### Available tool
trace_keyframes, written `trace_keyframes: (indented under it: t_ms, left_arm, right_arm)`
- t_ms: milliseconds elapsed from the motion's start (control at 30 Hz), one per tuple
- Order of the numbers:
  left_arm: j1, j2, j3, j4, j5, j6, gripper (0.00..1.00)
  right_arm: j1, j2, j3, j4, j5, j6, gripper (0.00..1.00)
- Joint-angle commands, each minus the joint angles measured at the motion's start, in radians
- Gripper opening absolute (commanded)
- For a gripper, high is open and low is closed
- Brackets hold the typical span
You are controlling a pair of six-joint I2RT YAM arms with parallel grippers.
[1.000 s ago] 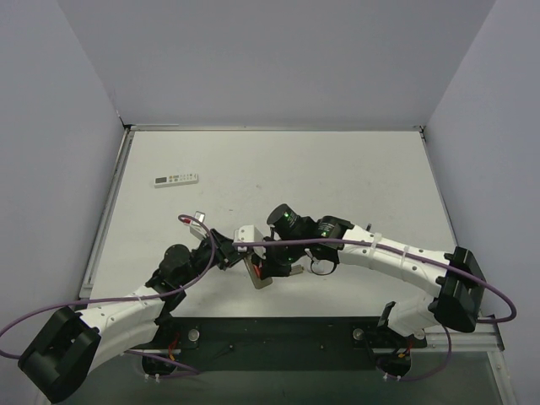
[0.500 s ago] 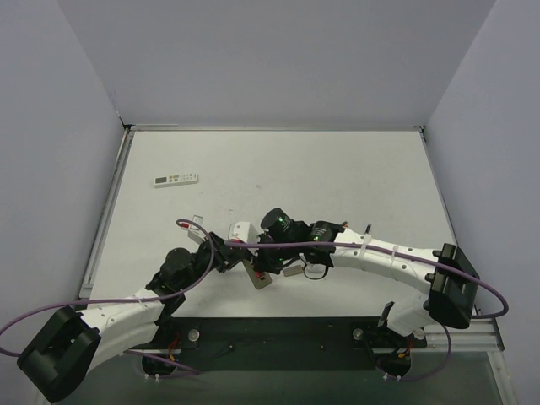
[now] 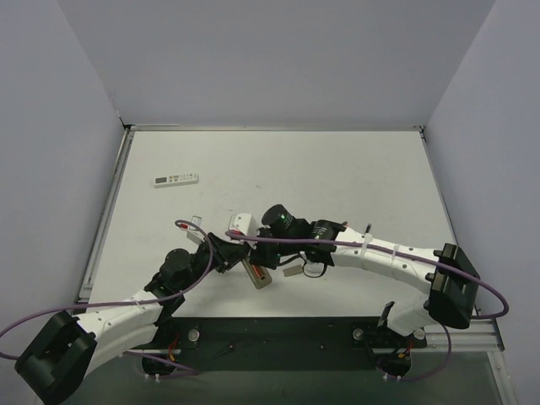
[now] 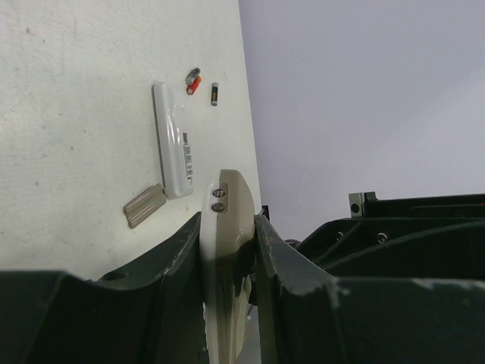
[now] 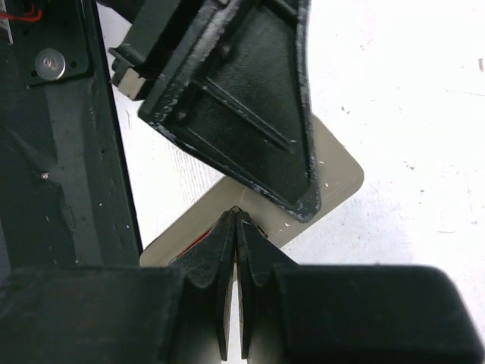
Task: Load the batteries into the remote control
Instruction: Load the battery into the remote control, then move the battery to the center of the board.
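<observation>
Remote control (image 5: 333, 182) — still in pinch of left gripper (image 4: 228, 235); right gripper (image 5: 236, 220) pressed together.

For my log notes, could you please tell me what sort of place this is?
Probably a robotics lab test cell: a white table boxed in by plain grey walls, with two cabled robot arms bolted at its near edge.

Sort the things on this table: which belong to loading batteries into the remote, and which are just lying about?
Belongs to the job:
remote control, clamped in the left gripper
batteries
small grey cover, probably

Just lying about:
longer white remote, near the table's left edge
</observation>
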Motion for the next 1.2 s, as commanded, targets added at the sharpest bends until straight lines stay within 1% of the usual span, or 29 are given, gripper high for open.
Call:
trace_keyframes:
  t_ms: [0,33,100,133,200,233,267,300,333,367,433,467,500,533,567,600,700,800,933,1100,1167]
  left_arm:
    - [-0.003,-0.073,0.04,0.052,0.035,0.089,0.0]
    - [0.008,-0.076,0.031,0.046,0.024,0.103,0.0]
    - [0.035,-0.078,0.005,0.041,0.027,0.12,0.0]
    - [0.064,-0.081,-0.003,0.038,0.035,0.123,0.0]
    - [0.087,-0.084,-0.017,0.017,0.047,0.132,0.0]
    - [0.101,-0.09,-0.02,0.01,0.056,0.135,0.0]
    - [0.104,-0.093,-0.023,0.007,0.058,0.138,0.0]
    - [0.107,-0.096,-0.026,0.0,0.059,0.142,0.0]
    - [0.109,-0.102,-0.026,-0.007,0.061,0.146,0.0]
    - [0.112,-0.104,-0.024,-0.014,0.062,0.157,0.0]
    - [0.114,-0.107,-0.021,-0.027,0.07,0.168,0.0]
    - [0.118,-0.106,-0.02,-0.028,0.073,0.171,0.0]
    - [0.12,-0.104,-0.018,-0.034,0.081,0.175,0.0]
    - [0.121,-0.101,-0.015,-0.036,0.087,0.183,0.0]
    - [0.129,-0.098,-0.009,-0.037,0.093,0.188,0.0]
    - [0.132,-0.092,-0.005,-0.037,0.11,0.191,0.0]
    - [0.15,-0.084,0.005,-0.037,0.144,0.195,0.0]
    - [0.155,-0.087,0.005,-0.036,0.156,0.198,0.0]
    - [0.16,-0.095,-0.001,-0.04,0.162,0.207,0.0]
    - [0.169,-0.115,-0.004,-0.068,0.171,0.22,0.0]
    - [0.176,-0.118,0.0,-0.082,0.174,0.227,0.0]
  right_arm:
    - [-0.039,-0.098,0.002,0.015,0.095,0.104,0.03]
    - [-0.051,-0.118,0.003,-0.001,0.109,0.128,0.12]
    - [-0.083,-0.177,-0.006,-0.042,0.147,0.175,0.22]
    - [-0.118,-0.194,-0.009,-0.062,0.155,0.197,0.35]
    - [-0.154,-0.236,-0.021,-0.131,0.205,0.198,0.45]
    - [-0.206,-0.247,-0.027,-0.151,0.225,0.198,0.54]
    - [-0.235,-0.255,-0.035,-0.172,0.238,0.2,0.58]
    - [-0.275,-0.269,-0.052,-0.201,0.236,0.199,0.66]
    - [-0.345,-0.272,-0.059,-0.215,0.233,0.195,0.69]
    - [-0.381,-0.272,-0.064,-0.229,0.235,0.185,0.71]
    - [-0.435,-0.255,-0.075,-0.261,0.265,0.168,0.74]
    - [-0.493,-0.243,-0.075,-0.271,0.272,0.157,0.74]
    - [-0.514,-0.209,-0.075,-0.272,0.293,0.16,0.74]
    - [-0.543,-0.186,-0.07,-0.271,0.292,0.171,0.74]
    - [-0.6,-0.165,-0.066,-0.266,0.275,0.2,0.74]
    - [-0.629,-0.105,-0.059,-0.266,0.26,0.221,0.74]
    - [-0.691,0.002,-0.033,-0.262,0.229,0.284,0.76]
    - [-0.722,0.093,-0.012,-0.258,0.264,0.3,0.78]
    - [-0.752,0.16,-0.004,-0.245,0.276,0.278,0.77]
    - [-0.769,0.217,0.017,-0.251,0.269,0.246,0.72]
    - [-0.772,0.233,0.019,-0.249,0.272,0.238,0.71]
